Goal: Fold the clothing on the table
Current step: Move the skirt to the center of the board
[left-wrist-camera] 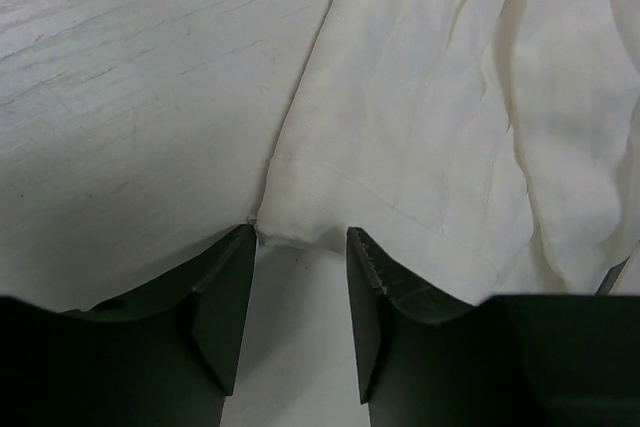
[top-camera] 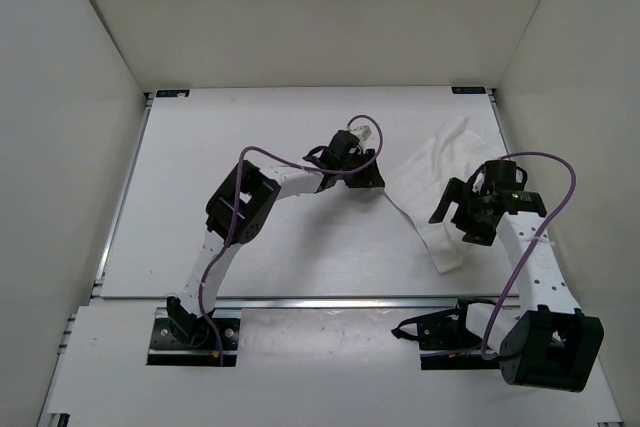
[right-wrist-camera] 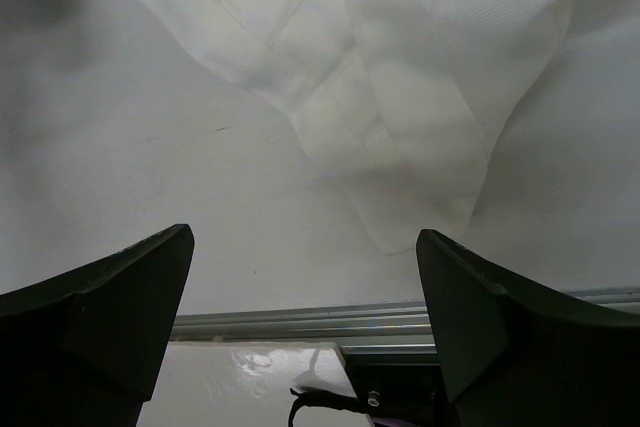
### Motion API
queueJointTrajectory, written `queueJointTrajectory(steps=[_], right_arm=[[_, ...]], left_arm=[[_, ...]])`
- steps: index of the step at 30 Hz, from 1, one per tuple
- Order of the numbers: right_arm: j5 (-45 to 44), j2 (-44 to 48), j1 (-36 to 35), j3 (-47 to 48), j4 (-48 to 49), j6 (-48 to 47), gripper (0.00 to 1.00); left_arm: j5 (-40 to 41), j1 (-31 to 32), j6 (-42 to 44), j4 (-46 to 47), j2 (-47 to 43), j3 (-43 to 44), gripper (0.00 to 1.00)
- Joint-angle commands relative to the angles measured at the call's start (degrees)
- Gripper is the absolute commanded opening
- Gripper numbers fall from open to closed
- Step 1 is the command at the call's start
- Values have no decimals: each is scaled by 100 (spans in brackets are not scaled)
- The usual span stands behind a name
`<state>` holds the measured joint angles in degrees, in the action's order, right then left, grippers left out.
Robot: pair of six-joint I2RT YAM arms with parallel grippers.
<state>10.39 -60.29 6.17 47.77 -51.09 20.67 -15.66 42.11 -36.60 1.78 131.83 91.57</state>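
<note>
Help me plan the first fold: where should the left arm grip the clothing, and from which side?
Grip the hemmed corner of the clothing nearest the left gripper. It lies flat with bare table beside it, so probably come in low from that bare side, jaws straddling the hem edge.

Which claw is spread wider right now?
The right claw: its fingers stand far apart. The left claw's sit close together at a hemmed corner of the clothing.
</note>
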Motion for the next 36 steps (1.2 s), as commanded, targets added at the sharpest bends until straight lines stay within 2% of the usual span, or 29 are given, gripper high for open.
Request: queueJointTrajectory(steps=[1, 3, 4, 5, 7, 8, 12, 17, 22, 27, 31, 36], right_arm=[[-125, 123, -47, 294, -85, 69, 90], [-108, 141, -20, 312, -164, 87, 90], [-99, 149, -29, 312, -173, 61, 89], [-125, 158, -46, 347, -182, 86, 89], [-125, 114, -72, 382, -208, 105, 89], [-177, 123, -107, 382, -191, 130, 88], [-143, 35, -204, 295, -156, 131, 88], [-46, -61, -292, 347, 11, 139, 86], [-11, -220, -520, 365, 91, 166, 86], [112, -220, -951, 181, 117, 411, 87], [340, -176, -1276, -485, 283, 491, 86], [516, -193, -1785, -1190, 635, 763, 86]], left_arm=[[335, 43, -75, -442, 150, 54, 51], [379, 60, -146, -512, 255, 177, 40], [388, 78, -146, -538, 290, 247, 38], [449, 96, -154, -556, 308, 334, 31], [502, 87, -198, -609, 334, 353, 13], [520, 70, -259, -609, 308, 353, 0], [844, -36, -357, -802, 99, 230, 0], [1258, -325, -550, -310, -613, -929, 0], [1557, -545, -497, -591, -1290, -1676, 0], [1751, -590, -611, -618, -2563, -3038, 0], [1471, -730, -673, -521, -3101, -3882, 0], [1435, -573, -497, -714, -3304, -3884, 0]])
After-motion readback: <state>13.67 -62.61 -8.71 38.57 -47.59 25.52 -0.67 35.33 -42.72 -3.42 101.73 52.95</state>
